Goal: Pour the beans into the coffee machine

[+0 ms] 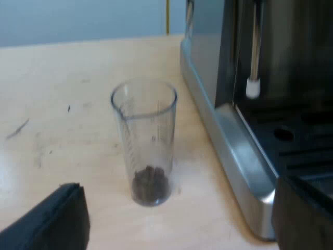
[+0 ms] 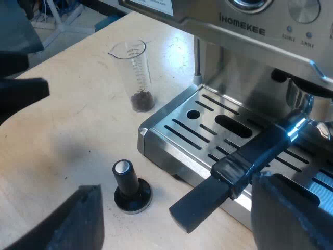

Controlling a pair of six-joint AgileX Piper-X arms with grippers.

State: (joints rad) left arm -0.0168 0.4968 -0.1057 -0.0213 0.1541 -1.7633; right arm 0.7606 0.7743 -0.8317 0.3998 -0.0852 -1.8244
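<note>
Left gripper [image 1: 179,208] is spread wide with nothing between its fingers, low over the desk [image 1: 62,104] and facing the measuring glass [image 1: 144,138]. That glass stands upright on the desk just beside the espresso machine [image 1: 229,130], not touching it, with a small heap of beans [image 1: 151,183] at its bottom.

As I judge it, the step in hand is the grasp, and nothing of the pour is done yet. To do it well I would come in level, centre the glass between my fingers, and close around its middle. That is high enough to clear the desk and low enough that the glass does not tip. The squeeze should be gentle and even, since the clear wall looks smooth and light and could slip. My finger on the machine's side has little room, so I would hold it off the metal edge. I would lift straight up, glass upright, until its rim is above the bean hopper on the machine's top, and only then tilt.

Right gripper [image 2: 177,200] is wide too, holding nothing, over the dark handle [image 2: 244,161] at the machine's front, with the tamper [image 2: 130,185] on the desk nearby. It should stand clear of the lift.
</note>
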